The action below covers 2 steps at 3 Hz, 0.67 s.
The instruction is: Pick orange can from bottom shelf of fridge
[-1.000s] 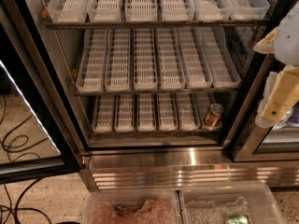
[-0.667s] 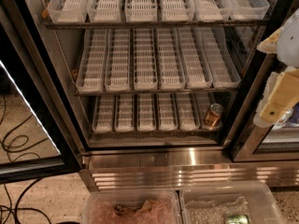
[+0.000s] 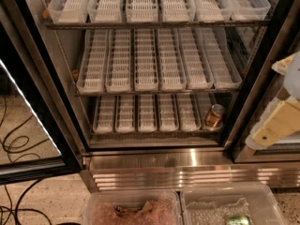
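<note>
The fridge (image 3: 255,74) stands open, with three racks of white slotted trays. The orange can (image 3: 214,116) stands upright at the right end of the bottom shelf (image 3: 140,114), beside the black door frame. My gripper (image 3: 280,121), cream and white, hangs at the right edge of the camera view. It is outside the fridge, to the right of the can and about level with it, and holds nothing that I can see. The other lanes of the bottom shelf hold nothing.
The glass door (image 3: 28,125) is swung open at the left. A stainless steel base trim (image 3: 178,170) runs under the shelves. Two clear plastic bins sit in front: the left bin (image 3: 131,210) and the right bin (image 3: 229,203) holding a green-topped can (image 3: 239,219). Cables (image 3: 14,142) lie on the floor at left.
My gripper has dropped a little at the right edge of the view. The can and the shelves have not moved.
</note>
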Each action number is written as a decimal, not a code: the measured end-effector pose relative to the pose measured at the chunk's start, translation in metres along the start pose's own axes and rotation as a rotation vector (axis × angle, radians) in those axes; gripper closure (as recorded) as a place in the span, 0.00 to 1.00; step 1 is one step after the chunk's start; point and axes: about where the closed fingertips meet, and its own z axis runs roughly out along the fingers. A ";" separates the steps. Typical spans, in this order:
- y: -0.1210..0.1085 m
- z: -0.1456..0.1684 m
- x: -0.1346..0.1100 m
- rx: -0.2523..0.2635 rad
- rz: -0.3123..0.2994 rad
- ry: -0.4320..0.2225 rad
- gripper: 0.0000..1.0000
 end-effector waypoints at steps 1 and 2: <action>0.000 0.001 -0.002 -0.003 -0.009 -0.001 0.00; 0.008 0.016 -0.005 0.014 0.020 -0.043 0.00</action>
